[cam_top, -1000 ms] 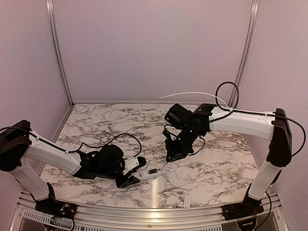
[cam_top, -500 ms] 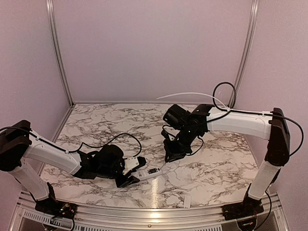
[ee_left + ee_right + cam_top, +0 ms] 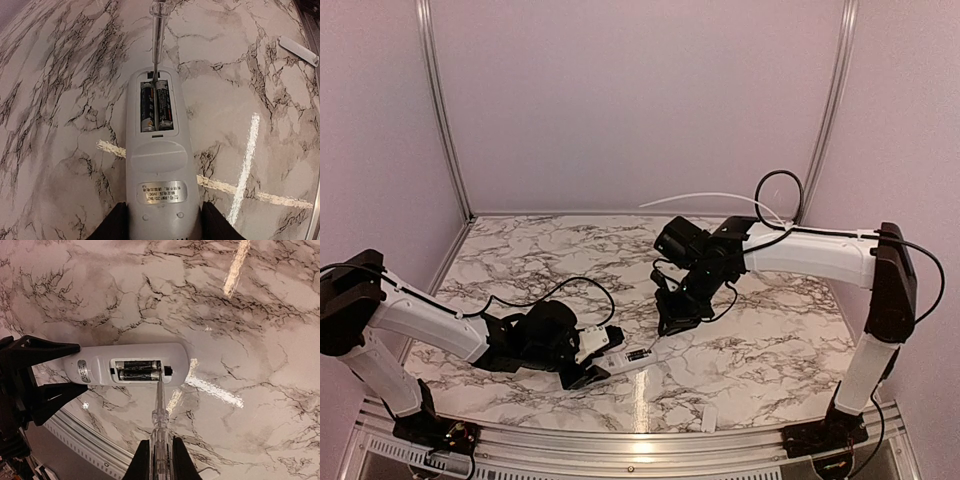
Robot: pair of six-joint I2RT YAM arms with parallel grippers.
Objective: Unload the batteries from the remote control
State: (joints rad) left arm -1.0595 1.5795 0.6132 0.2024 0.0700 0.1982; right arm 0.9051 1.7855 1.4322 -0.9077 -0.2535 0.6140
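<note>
The left gripper [image 3: 159, 222] is pinching the label end of the remote control [image 3: 157, 150], whose back is facing up. 2 batteries [image 3: 156, 106] are sitting side by side in its open compartment. The right gripper [image 3: 159, 460] is squeezing a clear stick [image 3: 159, 405], and the stick's tip is poking into the compartment's far end.

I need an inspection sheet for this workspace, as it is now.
Surface: marble-patterned table.
Job's things: remote control back up, compartment open, both batteries inside.
Clutter: small flat white piece near front edge.
Pincers: left pincer clamps the remote; right pincer shut on a clear thin stick, tip at the compartment.
Cables: black cable loops by the left arm; white tube above the right arm.
Surroundings: lilac walls, metal posts.
</note>
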